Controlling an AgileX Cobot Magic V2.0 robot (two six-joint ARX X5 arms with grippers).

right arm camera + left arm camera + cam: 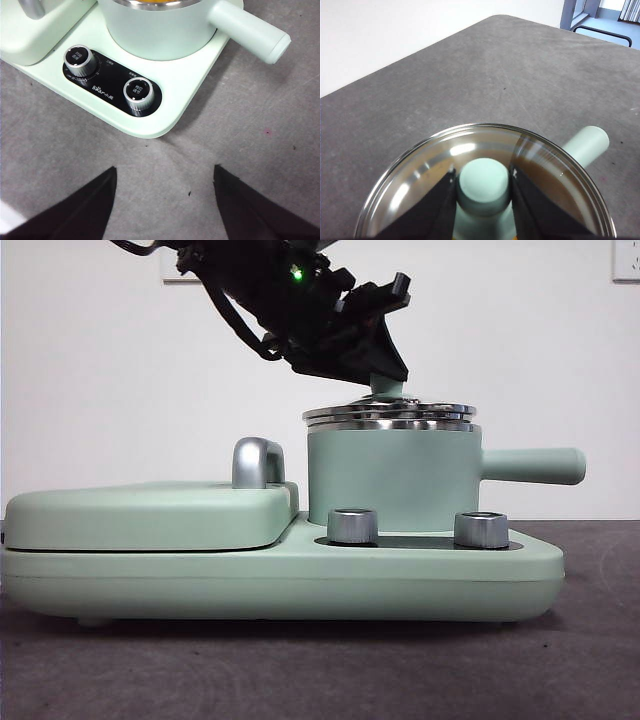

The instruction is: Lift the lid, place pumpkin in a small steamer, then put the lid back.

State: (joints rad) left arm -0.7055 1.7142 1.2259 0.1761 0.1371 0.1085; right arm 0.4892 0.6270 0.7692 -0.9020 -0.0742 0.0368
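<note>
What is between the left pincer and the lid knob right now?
Nothing visible. The left pincer already has its jaws against both sides of the knob, with the lid sitting on the steamer. The right pincer waits open over the table.

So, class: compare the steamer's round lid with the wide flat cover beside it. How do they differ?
The lid is round, silver-rimmed, with a mint knob; the flat cover is a mint rounded rectangle with a chrome arch handle. The lid sits high on the small steamer, gripped by the left gripper; the cover lies low, untouched. Both share one base.
</note>
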